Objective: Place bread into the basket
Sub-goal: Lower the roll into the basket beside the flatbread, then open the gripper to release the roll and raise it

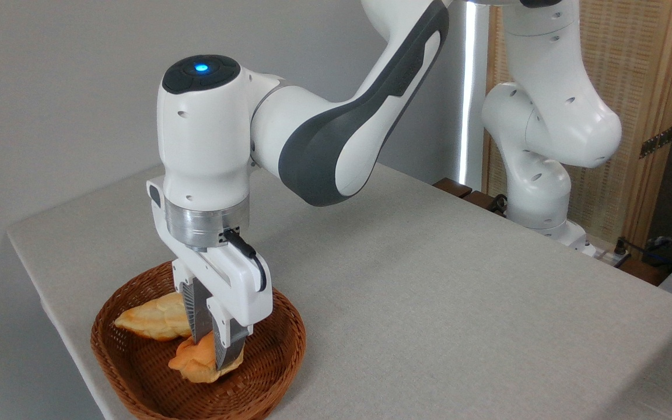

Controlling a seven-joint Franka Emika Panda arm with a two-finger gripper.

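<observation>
Letting go of the bread between its two fingers, the gripper is low inside the basket, and the bun looks like it rests on the basket floor. The fingers are partly open around the bun, one on each side. To do this step well, I think the fingers should open slowly and wide, then the arm should go straight up, so the bun does not stick or roll. The bun is orange and bumpy on top, with a paler bottom. Just behind it, maybe touching, lies a long pale loaf. The basket is round, brown and woven. It sits near the corner of a grey cloth-covered table.
</observation>
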